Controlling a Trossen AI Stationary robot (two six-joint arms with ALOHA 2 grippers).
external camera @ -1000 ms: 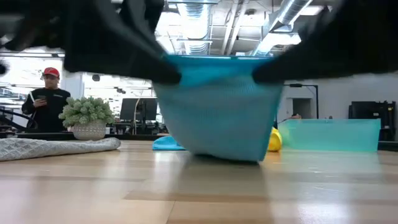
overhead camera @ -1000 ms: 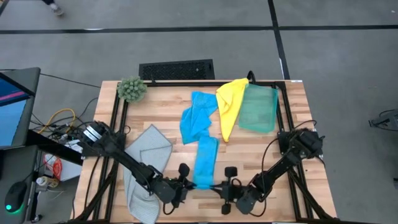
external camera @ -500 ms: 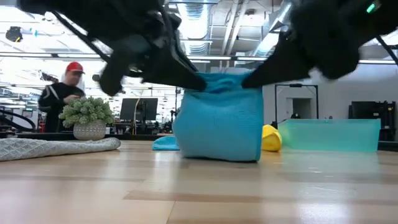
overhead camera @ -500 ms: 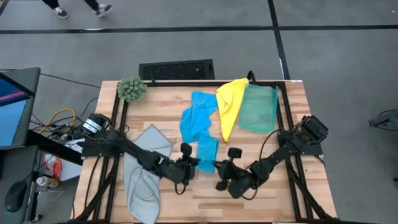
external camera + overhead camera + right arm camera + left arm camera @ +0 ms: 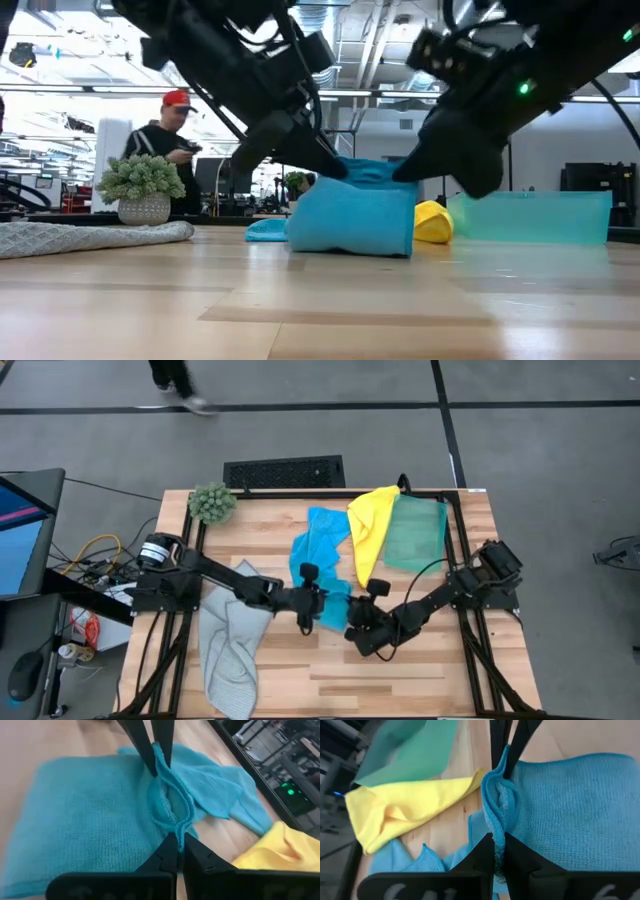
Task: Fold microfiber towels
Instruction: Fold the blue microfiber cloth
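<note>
Both grippers have travelled away from the table's front edge toward its middle, carrying the near edge of the blue towel (image 5: pixel 333 603) over onto itself — the long strip seen earlier is now a short doubled pad.

From the high view, the left gripper (image 5: pixel 312 600) and right gripper (image 5: pixel 358 622) flank that towel near the middle of the table (image 5: pixel 420 670). A 2nd blue towel (image 5: pixel 318 540), the yellow towel (image 5: pixel 368 530) and the teal bin (image 5: pixel 415 532) lie toward the back edge; the grey towel (image 5: pixel 232 645) drapes by the left edge.

From the low view, the folded towel sits on the wood with both arms slanting down to its top edge — the plant (image 5: pixel 140 182) stands off to the side, a person behind it.

From the left wrist view, the fingers are pinched shut on a bunched blue hem.

From the right wrist view, the same: fingers clamped on the hem's other end.

The 1st fold looks nearly laid; release should follow.
</note>
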